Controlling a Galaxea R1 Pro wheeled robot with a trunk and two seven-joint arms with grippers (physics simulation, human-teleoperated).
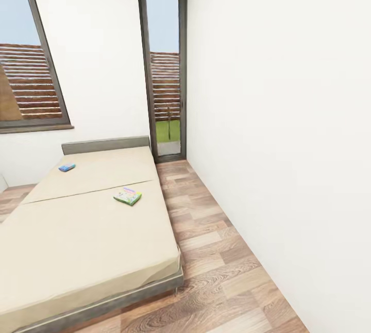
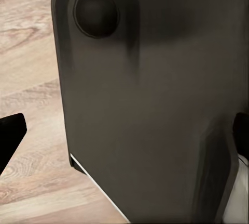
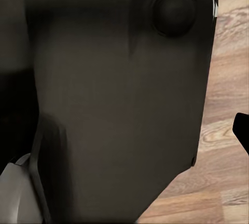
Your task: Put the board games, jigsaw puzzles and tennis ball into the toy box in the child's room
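A white-walled child's room: the bed point(image 1: 87, 230) carries the small blue board game point(image 1: 67, 167) near its headboard and the green-edged board game point(image 1: 128, 196) toward its right edge, long axis slanting. Neither end effector's opening can be told; the left arm looks nearer.

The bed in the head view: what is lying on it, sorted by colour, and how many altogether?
On the bed:
Small blue game box, near the headboard: 1
Green-edged cartoon-covered game box, nearer the middle: 1
Total: 2
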